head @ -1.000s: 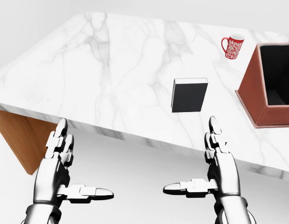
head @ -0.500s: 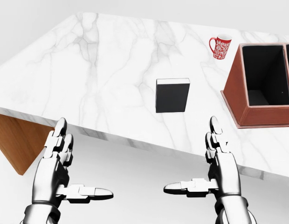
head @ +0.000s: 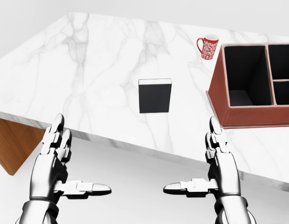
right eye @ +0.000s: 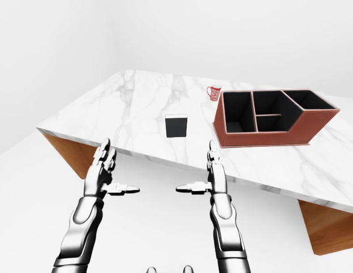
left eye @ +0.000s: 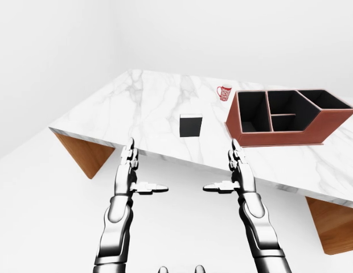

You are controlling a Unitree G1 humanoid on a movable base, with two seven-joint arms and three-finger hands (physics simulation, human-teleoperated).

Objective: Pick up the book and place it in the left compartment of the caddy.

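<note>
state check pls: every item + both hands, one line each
book: standing upright on the table, untouched
caddy: upright on the table, to the right of the book in the left-eye view; visible compartments look empty
left compartment: appears empty
mug: upright, beside the caddy's top-left corner
table: carrying the book, mug and caddy
left hand: open, short of the table edge
right hand: open, short of the table edge

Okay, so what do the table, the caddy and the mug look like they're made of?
Table: a white top with grey veins looks like polished marble, on an orange-brown wood-like base. Caddy: reddish-brown walls with pale edging, perhaps leather or stained wood, dark inside. Mug: red and white pattern, probably glazed ceramic.
</note>
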